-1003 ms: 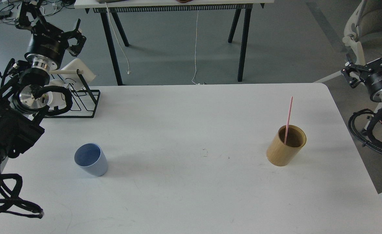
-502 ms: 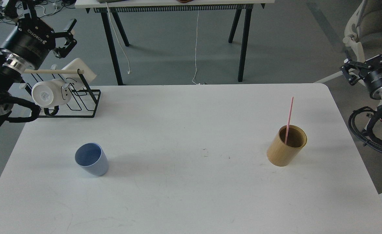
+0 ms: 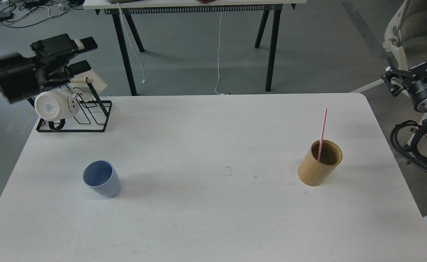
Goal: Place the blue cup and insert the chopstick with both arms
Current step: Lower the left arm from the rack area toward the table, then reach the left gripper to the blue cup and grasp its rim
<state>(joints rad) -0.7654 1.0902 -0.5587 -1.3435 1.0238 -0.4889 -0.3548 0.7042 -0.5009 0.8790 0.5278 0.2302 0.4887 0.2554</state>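
The blue cup stands upright on the white table, front left. The single pink chopstick stands leaning in the tan bamboo-coloured cylinder at the right. My left gripper is at the far left, lying level and pointing right above the wire rack, open and empty, well behind the cup. My right gripper hangs off the table's right edge, to the right of the cylinder and beyond it, open and empty.
A black wire rack at the table's back left corner holds a white mug and a pale wooden rod. A second table stands behind, a white chair at the far right.
My left arm has drawn back off the table's left side, and its gripper has turned from pointing up to pointing right above the rack. The right gripper, cup and chopstick stay put.
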